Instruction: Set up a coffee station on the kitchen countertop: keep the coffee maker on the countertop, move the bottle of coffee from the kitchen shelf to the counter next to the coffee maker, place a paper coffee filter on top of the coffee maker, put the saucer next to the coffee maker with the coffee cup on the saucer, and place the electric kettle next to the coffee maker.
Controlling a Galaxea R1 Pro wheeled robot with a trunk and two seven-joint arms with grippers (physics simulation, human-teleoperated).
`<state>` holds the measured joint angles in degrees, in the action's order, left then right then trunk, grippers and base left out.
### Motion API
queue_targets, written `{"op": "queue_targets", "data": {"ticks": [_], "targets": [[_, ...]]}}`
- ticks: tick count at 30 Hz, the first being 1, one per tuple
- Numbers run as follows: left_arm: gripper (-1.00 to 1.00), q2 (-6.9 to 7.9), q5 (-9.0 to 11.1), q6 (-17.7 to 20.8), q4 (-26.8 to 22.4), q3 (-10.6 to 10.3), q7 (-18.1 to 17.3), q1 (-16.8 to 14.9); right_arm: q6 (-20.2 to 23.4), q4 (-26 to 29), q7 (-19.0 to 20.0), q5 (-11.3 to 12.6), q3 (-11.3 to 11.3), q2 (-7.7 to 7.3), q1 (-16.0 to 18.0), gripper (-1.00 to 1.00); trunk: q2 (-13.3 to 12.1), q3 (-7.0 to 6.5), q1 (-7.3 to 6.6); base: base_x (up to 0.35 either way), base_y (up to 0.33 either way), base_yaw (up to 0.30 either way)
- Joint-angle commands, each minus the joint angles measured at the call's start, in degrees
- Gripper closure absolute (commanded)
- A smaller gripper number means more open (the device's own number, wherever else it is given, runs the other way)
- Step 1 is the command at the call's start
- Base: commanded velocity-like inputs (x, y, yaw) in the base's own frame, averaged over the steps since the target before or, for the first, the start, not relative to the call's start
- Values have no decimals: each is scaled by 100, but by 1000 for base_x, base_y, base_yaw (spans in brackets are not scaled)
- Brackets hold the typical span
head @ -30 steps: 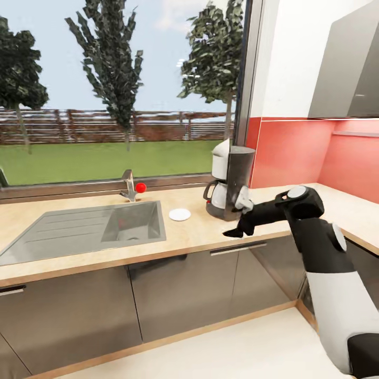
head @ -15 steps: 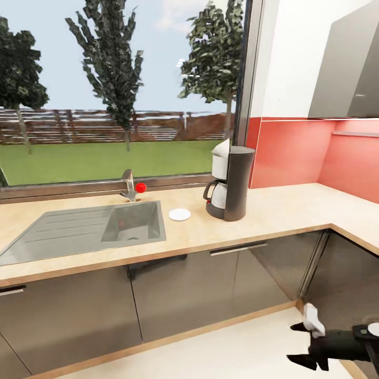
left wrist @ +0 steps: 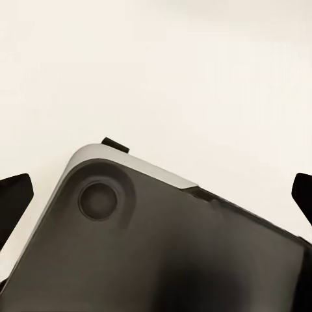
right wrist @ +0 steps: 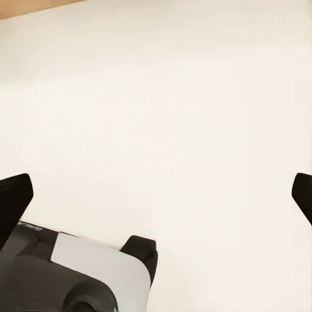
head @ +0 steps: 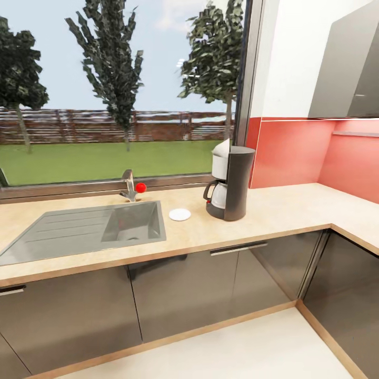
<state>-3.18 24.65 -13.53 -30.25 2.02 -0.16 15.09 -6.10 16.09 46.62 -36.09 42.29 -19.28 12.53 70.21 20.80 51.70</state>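
- Left gripper: black fingertips are seen at the two far edges of the left wrist view, spread wide with nothing between them; a dark grey, pale-edged part of the robot's own body lies beneath, over pale cream floor.
- Right gripper: black fingertips are likewise set wide apart and hold nothing; the same pale floor is faced, with a grey-and-white part of the robot in the corner.
- Long light beige wood-grain countertop over glossy dark grey cabinet fronts: seen in the head view, with a steel sink let into it.
- Tall dark grey column coffee maker with white upper part and white carafe: stands upright on the countertop by the window post; this item is judged done.
- White peak at the top of the coffee maker: it cannot be told whether it is a paper filter.
- Small flat round white saucer: lies on the countertop, near the coffee maker on the sink side, bare; judged placed.
- Outstanding, as judged: cup on saucer, bottle of coffee and kettle beside the machine.
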Motion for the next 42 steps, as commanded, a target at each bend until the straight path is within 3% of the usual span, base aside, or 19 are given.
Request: {"op": "queue_targets", "data": {"ticks": [1, 25, 42], "targets": [[-100, -3, 24, -1, -10, 14, 0, 3, -43, -8, -3, -62, 42, 0, 6, -100, 4, 5, 0, 0, 0, 0], [-100, 1, 29, 8, -8, 12, 7, 3, -36, -27, -74, -56, 52, -6, 4, -100, 4, 5, 0, 0, 0, 4], [-100, 1, 31, 8, -8, 18, 8, 3, -40, -27, -74, -56, 43, 3, 4, -100, 4, 5, 0, 0, 0, 262]]}}
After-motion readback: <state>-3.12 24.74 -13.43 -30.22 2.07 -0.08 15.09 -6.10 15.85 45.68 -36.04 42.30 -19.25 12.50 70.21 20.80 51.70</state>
